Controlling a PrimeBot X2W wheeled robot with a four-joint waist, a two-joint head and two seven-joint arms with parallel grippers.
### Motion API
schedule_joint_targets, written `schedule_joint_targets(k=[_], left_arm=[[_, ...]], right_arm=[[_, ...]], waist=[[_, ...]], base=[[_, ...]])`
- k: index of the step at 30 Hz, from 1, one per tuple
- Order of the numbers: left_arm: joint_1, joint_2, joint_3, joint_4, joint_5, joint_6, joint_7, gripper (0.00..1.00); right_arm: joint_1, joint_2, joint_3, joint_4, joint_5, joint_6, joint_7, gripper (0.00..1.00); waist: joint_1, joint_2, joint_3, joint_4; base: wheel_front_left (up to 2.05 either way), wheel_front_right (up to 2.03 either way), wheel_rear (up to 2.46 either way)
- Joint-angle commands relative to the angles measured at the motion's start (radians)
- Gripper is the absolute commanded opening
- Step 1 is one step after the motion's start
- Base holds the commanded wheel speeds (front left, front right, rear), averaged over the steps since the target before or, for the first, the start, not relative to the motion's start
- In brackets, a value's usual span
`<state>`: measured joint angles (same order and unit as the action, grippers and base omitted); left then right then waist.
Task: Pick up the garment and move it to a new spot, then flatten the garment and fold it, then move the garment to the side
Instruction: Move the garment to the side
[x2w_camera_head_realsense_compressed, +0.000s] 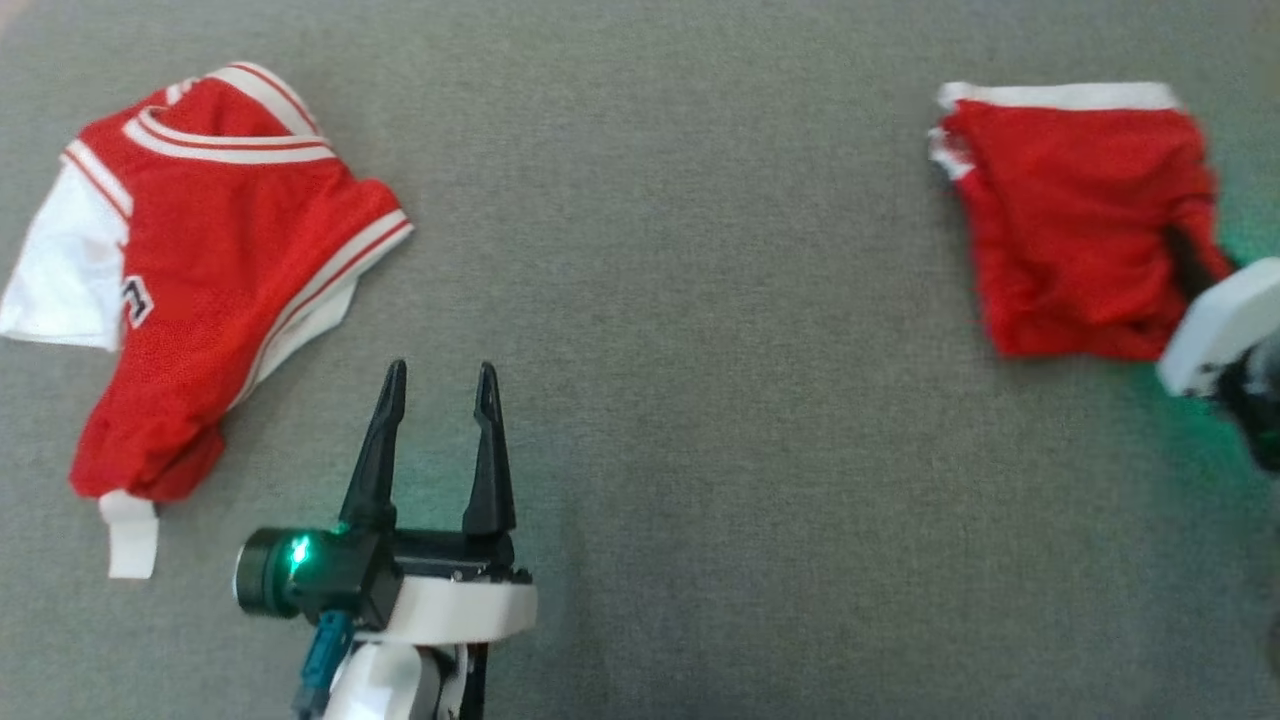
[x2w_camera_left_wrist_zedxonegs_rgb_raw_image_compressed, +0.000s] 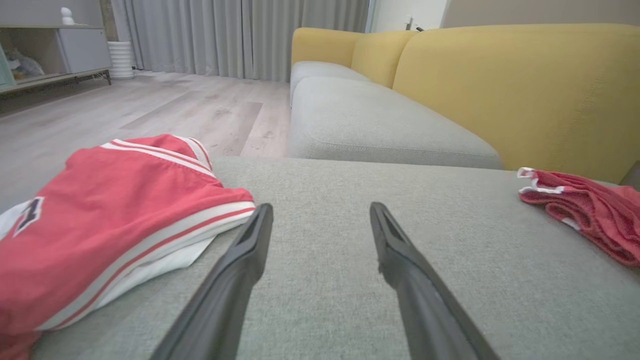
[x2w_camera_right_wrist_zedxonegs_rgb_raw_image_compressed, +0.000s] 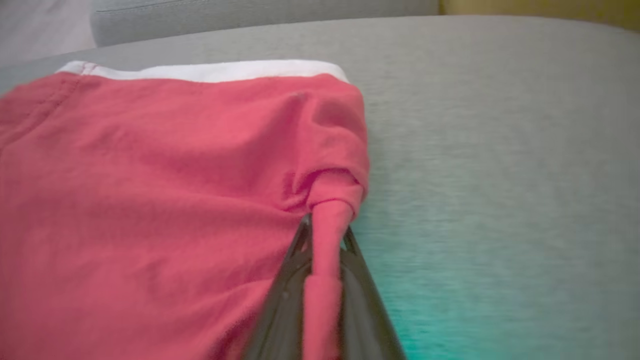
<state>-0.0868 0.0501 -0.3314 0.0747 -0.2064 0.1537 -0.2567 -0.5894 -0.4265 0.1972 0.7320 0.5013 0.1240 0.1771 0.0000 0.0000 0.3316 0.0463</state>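
while an edge of the red shorts (x2w_camera_right_wrist_zedxonegs_rgb_raw_image_compressed: 150, 190) is pinched between the right gripper (x2w_camera_right_wrist_zedxonegs_rgb_raw_image_compressed: 326, 235) jaws, a slow, low pull is advised. the left gripper (x2w_camera_head_realsense_compressed: 437, 385) is held spread.

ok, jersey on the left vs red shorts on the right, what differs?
The jersey has striped trim, a white sleeve and a number patch; the shorts are plain red with one white band.
The jersey lies crumpled and spread; the shorts are a compact folded block.
The jersey lies free; the shorts' corner is pinched in the right gripper, jaws shut.
Both are red, on the grey cushion.
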Motion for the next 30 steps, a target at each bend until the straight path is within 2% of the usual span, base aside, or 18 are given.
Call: schedule_joint_targets(k=[1, 9, 15, 17, 19, 20, 21, 23, 24, 27, 30], left_arm=[[-0.039, 0.000, 0.029, -0.039, 0.011, -0.004, -0.005, 1.00], [-0.113, 0.000, 0.024, -0.045, 0.048, -0.042, -0.005, 1.00], [-0.176, 0.000, 0.008, -0.043, 0.059, -0.061, -0.005, 1.00], [-0.194, 0.000, 0.002, -0.043, 0.058, -0.062, -0.005, 1.00], [-0.205, 0.000, 0.003, -0.042, 0.055, -0.062, -0.005, 1.00], [-0.209, 0.000, 0.007, -0.044, 0.051, -0.060, -0.005, 1.00], [-0.212, 0.000, 0.012, -0.044, 0.050, -0.058, -0.005, 1.00], [-0.214, 0.000, 0.021, -0.044, 0.048, -0.058, -0.005, 1.00], [-0.214, 0.000, 0.023, -0.043, 0.048, -0.059, -0.005, 1.00], [-0.208, 0.000, 0.030, -0.034, 0.047, -0.063, -0.005, 1.00], [-0.195, 0.000, 0.036, -0.028, 0.039, -0.057, -0.005, 1.00]], right_arm=[[-0.024, -0.064, 0.006, -0.028, -0.005, 0.007, -0.005, 0.00], [-0.045, -0.298, -0.041, -0.069, -0.079, 0.007, 0.036, 0.00], [-0.043, -0.414, -0.134, -0.080, -0.168, 0.007, 0.038, 0.00], [-0.039, -0.439, -0.172, -0.085, -0.208, 0.007, 0.033, 0.20], [-0.035, -0.452, -0.211, -0.093, -0.248, 0.007, 0.030, 0.32], [-0.033, -0.456, -0.231, -0.099, -0.269, 0.007, 0.028, 0.54], [-0.030, -0.456, -0.251, -0.106, -0.288, 0.007, 0.028, 0.62], [-0.023, -0.448, -0.299, -0.115, -0.325, 0.007, 0.026, 0.96], [-0.018, -0.442, -0.321, -0.122, -0.351, 0.007, 0.020, 1.00], [0.004, -0.411, -0.375, -0.153, -0.438, 0.007, -0.008, 1.00], [0.032, -0.327, -0.407, -0.193, -0.478, 0.007, -0.032, 1.00]], waist=[[0.0000, 0.0000, 0.027, -0.024], [0.0000, 0.0000, 0.159, -0.087], [0.0000, 0.0000, 0.229, -0.099], [0.0000, 0.0000, 0.247, -0.097], [0.0000, 0.0000, 0.259, -0.093], [0.0000, 0.0000, 0.263, -0.090], [0.0000, 0.0000, 0.265, -0.087], [0.0000, 0.0000, 0.266, -0.079], [0.0000, 0.0000, 0.263, -0.074], [0.0000, 0.0000, 0.241, -0.060], [0.0000, 0.0000, 0.198, -0.048]], base=[[0.00, 0.00, 0.00], [0.00, 0.00, 0.00], [0.00, 0.00, 0.00], [0.00, 0.00, 0.00], [0.00, 0.00, 0.00], [0.00, 0.00, 0.00], [0.00, 0.00, 0.00], [0.00, 0.00, 0.00], [0.00, 0.00, 0.00], [0.00, 0.00, 0.00], [0.00, 0.00, 0.00]])
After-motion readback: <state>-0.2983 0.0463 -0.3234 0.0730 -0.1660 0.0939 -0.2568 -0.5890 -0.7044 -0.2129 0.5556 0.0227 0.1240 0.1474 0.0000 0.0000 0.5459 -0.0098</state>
